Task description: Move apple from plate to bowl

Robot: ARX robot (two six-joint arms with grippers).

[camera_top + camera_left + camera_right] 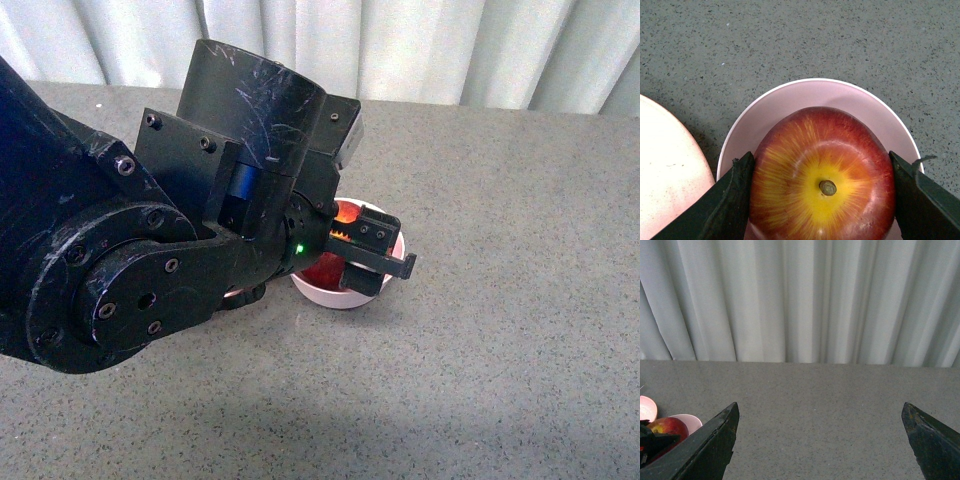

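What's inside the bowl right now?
The apple, stem up, lies within the rim of the bowl, and the left claw is opening at its two sides. The apple covers the bowl's floor, so whether it rests there cannot be seen.

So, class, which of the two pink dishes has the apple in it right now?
The small, deep pale pink bowl: the apple lies within its rim, between the opening fingers of the left end effector. The wide flat plate beside it shows only bare surface.
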